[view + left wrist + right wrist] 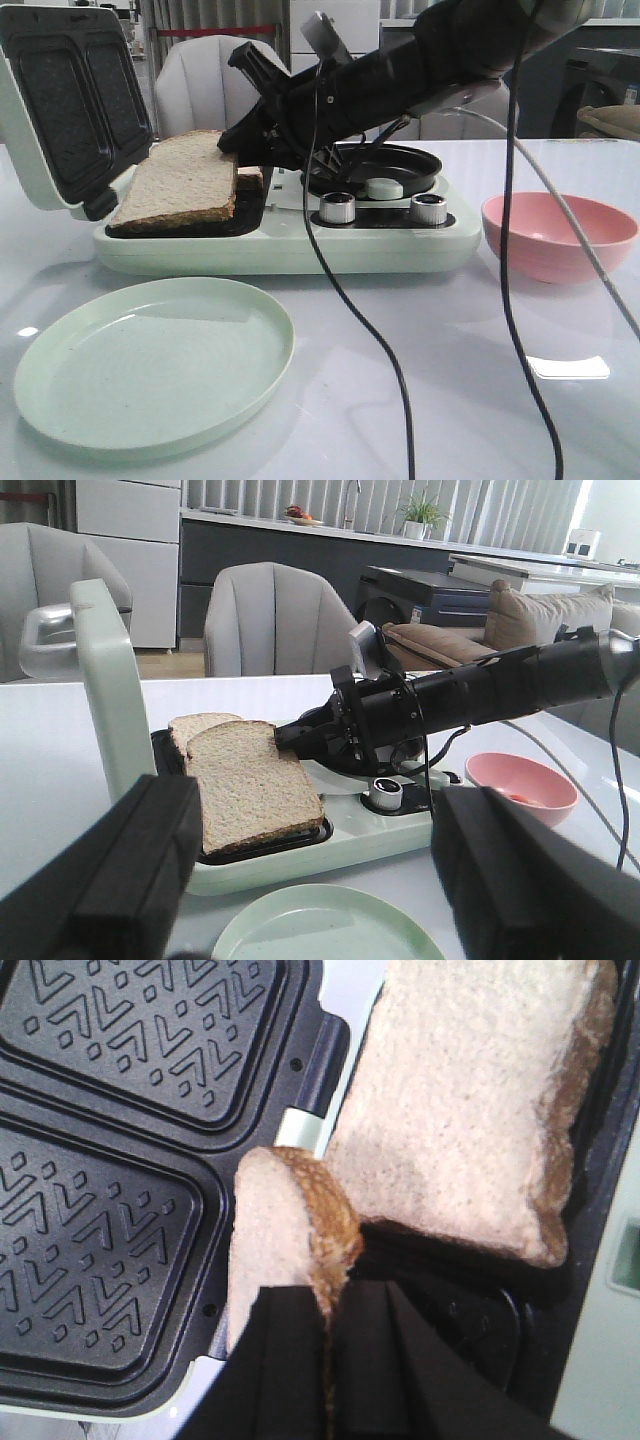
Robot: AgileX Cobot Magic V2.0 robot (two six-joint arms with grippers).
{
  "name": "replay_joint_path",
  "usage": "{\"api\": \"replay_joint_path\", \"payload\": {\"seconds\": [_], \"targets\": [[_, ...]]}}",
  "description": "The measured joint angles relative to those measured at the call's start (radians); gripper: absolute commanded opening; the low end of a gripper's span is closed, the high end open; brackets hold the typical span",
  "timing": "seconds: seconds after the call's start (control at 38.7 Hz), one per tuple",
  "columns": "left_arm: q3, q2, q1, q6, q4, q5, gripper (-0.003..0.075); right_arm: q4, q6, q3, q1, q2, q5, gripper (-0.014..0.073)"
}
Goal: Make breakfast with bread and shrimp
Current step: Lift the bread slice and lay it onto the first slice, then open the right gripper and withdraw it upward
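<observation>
The white bench (450,400) has open surface on the near side, crossed only by two hanging black cables (350,300). The pale green sandwich maker (290,245) sits mid-bench with its lid (70,110) raised at the left; the lid's two dark patterned plates face the bay. No brand or lettering can be read on it.

The right arm (400,70) reaches in from the upper right, across the appliance's round pan (375,165), toward the bay. The right gripper (335,1360) has its jaws clenched on the crust edge of one bread slice (275,1230), held tilted at the bay's front, its rear edge raised. The second bread slice (180,182) lies flat at the bay's rear.

The green plate (150,360) lies at front left, apart from the appliance. The pink bowl (555,235) stands to the right; its contents are mostly hidden.

The left gripper (310,880) shows only blurred dark fingers (110,880), set wide apart and released.
</observation>
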Motion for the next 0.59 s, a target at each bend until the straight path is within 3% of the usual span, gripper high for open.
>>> {"api": "replay_joint_path", "payload": {"seconds": [0.1,0.23,0.59], "targets": [[0.000,0.000,0.000,0.000,0.000,0.000,0.0543,-0.004,-0.012,-0.002,0.000,0.002,-0.011,0.0402],[0.000,0.000,0.000,0.000,0.000,0.000,0.0543,-0.004,-0.026,-0.004,0.002,0.002,-0.024,0.0495],[0.000,0.000,0.000,0.000,0.000,0.000,0.0543,-0.074,-0.077,-0.004,0.004,-0.078,-0.130,0.0487]]}}
